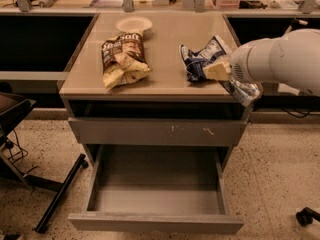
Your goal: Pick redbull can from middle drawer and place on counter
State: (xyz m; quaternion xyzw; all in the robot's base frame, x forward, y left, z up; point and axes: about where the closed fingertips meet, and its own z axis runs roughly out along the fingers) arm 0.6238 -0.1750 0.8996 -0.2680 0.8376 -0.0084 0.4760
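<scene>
Dim warm light; tool [219, 70] at counter's [165, 46] right edge.

White arm [282, 56] reaching in from right, pincer [218, 70] at its leftward-pointing tip

We see the arm [285, 54] cut off by the right edge, and its blurred gripper [231, 80] at middle right hides part of the blue-and-white snack bag [200, 59].

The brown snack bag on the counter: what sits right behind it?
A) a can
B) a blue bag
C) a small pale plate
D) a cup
C: a small pale plate lies just behind the brown snack bag; the gripper hangs at the counter's right front corner.
</scene>
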